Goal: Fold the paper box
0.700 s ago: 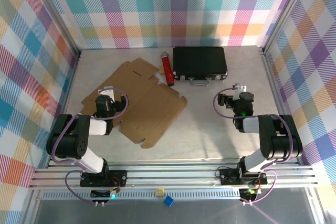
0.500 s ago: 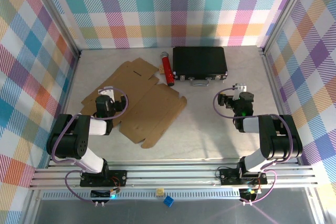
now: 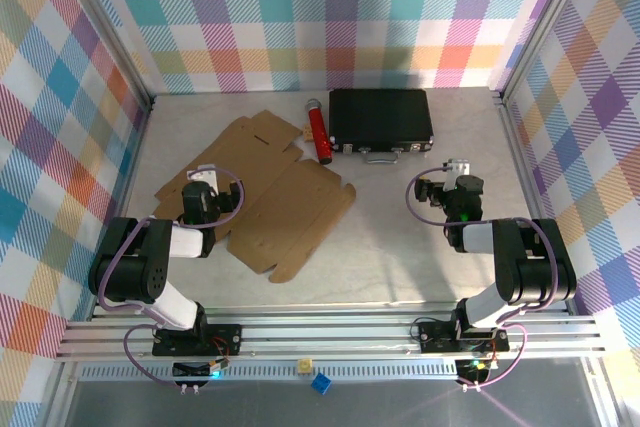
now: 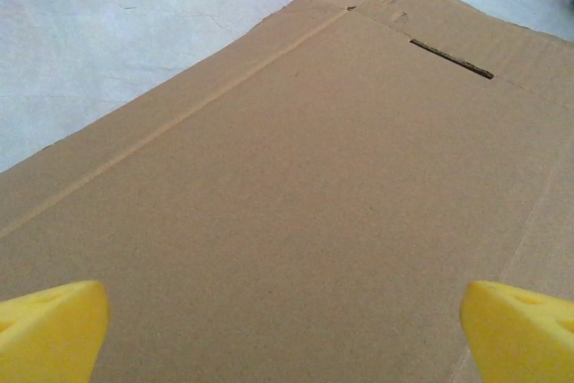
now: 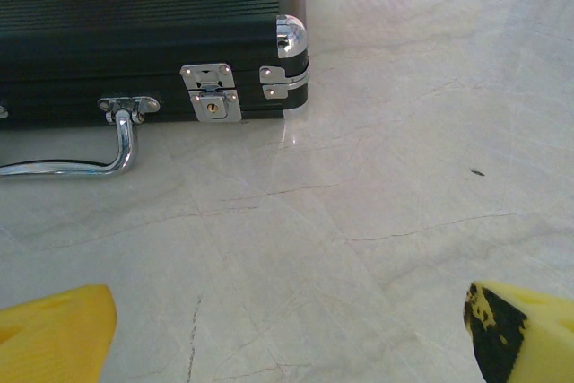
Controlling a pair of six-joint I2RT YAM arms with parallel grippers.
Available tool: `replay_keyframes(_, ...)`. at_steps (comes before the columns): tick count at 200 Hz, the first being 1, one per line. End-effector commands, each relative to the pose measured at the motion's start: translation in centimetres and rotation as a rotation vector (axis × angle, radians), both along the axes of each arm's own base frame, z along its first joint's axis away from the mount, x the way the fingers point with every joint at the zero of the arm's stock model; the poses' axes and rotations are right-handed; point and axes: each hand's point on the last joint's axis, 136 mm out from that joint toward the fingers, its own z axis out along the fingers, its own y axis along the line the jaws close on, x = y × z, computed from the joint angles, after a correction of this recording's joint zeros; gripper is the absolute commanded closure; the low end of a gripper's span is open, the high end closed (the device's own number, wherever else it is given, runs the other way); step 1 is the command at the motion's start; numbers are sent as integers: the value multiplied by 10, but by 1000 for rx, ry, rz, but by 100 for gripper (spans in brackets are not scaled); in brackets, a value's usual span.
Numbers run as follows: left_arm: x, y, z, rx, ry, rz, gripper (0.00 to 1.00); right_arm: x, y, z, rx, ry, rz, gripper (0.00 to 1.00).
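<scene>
Step in hand: the very beginning, as I judge it. The paper box (image 3: 270,192) lies flat and unfolded, with no flap raised yet.
Place of the box: on the table (image 3: 400,247), left of centre, in front of the left arm.
Left gripper (image 4: 287,329): fingers wide apart and holding nothing, low over a large panel of the cardboard, facing a crease and a slot.
Right gripper (image 5: 287,329): also spread apart and empty, over bare table well apart from the box.
Next move: probably to get a finger under an outer edge and lift the flap along its crease. The sheet lies very flat, so this needs care.
Around: a black case (image 3: 380,119) with a handle at the far side, and a red tube (image 3: 319,132) just beside it.
In the way: the tube lies at the far edge of the cardboard and may block that flap.
</scene>
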Motion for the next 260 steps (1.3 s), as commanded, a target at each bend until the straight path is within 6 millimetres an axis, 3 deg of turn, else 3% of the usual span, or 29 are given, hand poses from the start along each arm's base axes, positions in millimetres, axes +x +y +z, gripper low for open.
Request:
replay_keyframes(1,7,-1,9,7,-28,0,0,6,2,12,10,-47,-2,1)
replay_keyframes(64,5,2,12,7,-42,17,0,5,1,16,10,-61,-7,1)
replay_keyframes(86,-7,10,32,45,-96,97,0,-3,-15,43,-4,-80,-112,1)
replay_keyframes(100,-15,10,58,86,-132,131,0,-10,-28,66,4,-101,-190,1)
replay_keyframes(111,-18,11,84,76,-175,169,0,-11,-30,102,17,-204,-208,1)
replay_keyframes(127,-16,11,142,33,-281,223,0,-9,-35,164,10,-292,-238,1)
replay_keyframes(145,-6,-1,228,35,-395,253,0,-6,-33,266,-11,-447,-241,1)
replay_keyframes(159,-3,1,293,-76,-431,350,0,-9,-28,349,-5,-570,-244,1)
replay_keyframes(168,-9,8,314,-237,-334,452,0,-13,-34,389,99,-581,-297,1)
replay_keyframes(176,-19,7,320,-331,-194,487,0,-14,-39,407,239,-521,-340,1)
replay_keyframes(186,-13,-2,328,-439,-134,472,0,-19,-44,403,378,-363,-419,1)
replay_keyframes(197,7,-34,333,-590,-69,264,0,-28,-53,386,592,-236,-556,1)
replay_keyframes(205,10,-45,328,-654,-11,238,1,-15,-26,394,625,-208,-357,1)
replay_keyframes(220,3,-64,300,-711,148,230,19,-9,22,396,669,-129,-107,1)
replay_keyframes(237,-18,-82,253,-713,352,221,39,-16,62,350,746,112,-71,6)
replay_keyframes(260,-64,-91,180,-653,588,230,50,-48,133,260,718,461,50,14)
